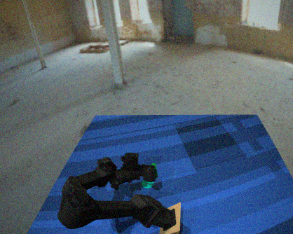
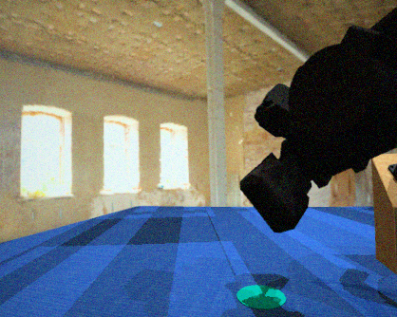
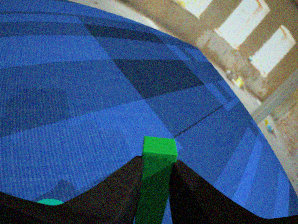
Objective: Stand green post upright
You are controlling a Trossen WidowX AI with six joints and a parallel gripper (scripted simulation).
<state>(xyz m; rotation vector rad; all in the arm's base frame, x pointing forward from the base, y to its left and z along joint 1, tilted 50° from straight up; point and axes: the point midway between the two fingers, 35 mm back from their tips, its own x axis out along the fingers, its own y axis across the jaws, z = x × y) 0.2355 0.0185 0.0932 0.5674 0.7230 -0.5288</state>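
My gripper (image 1: 151,172) (image 3: 157,165) is shut on the green post (image 1: 153,165) (image 3: 156,185). In the wrist view the post sticks out between the two dark fingers, its top end pointing away over the table. The gripper hangs in the air a little above the cyan circle (image 1: 147,184) (image 2: 261,296), a flat disc on the blue table (image 1: 219,168) (image 2: 106,266). A sliver of the circle shows at the lower left of the wrist view (image 3: 49,201). In the exterior view the dark gripper body (image 2: 277,195) hides the post.
A tan wooden block (image 1: 174,217) (image 2: 391,214) stands at the table's near edge by the arm's base. The arm's dark links (image 1: 96,207) lie along the near left part of the table.
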